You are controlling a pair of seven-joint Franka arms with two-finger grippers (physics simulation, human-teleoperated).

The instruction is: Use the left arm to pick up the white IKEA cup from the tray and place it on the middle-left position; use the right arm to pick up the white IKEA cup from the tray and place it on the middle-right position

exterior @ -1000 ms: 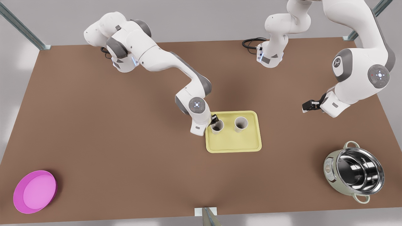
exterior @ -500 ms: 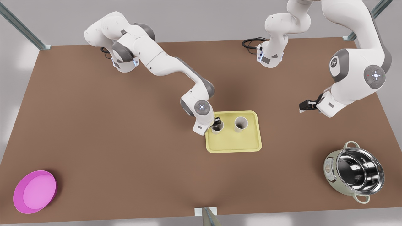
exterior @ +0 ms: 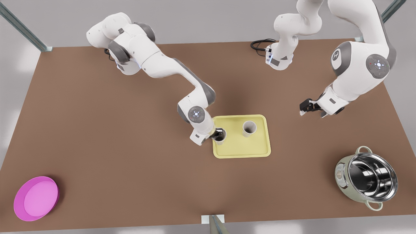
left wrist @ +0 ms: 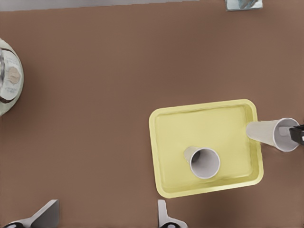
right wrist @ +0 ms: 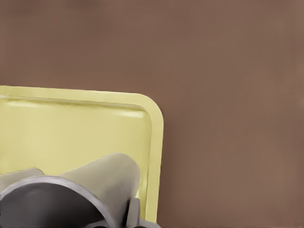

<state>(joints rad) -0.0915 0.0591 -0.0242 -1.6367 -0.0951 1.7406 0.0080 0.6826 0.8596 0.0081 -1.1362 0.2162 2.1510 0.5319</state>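
Slippage is the risk: the right claw (exterior: 217,133) pinches one white cup (exterior: 220,137) by its lip, tilted over the tray (exterior: 242,152) edge, so it may twist free or snag there. The left claw (exterior: 305,107) hangs open over bare tabletop (exterior: 130,162), well apart from the second cup (exterior: 249,128).

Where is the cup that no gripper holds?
Front view: the free cup stands on the tray, far half, right of the held cup in the right gripper; the left gripper waits farther right.
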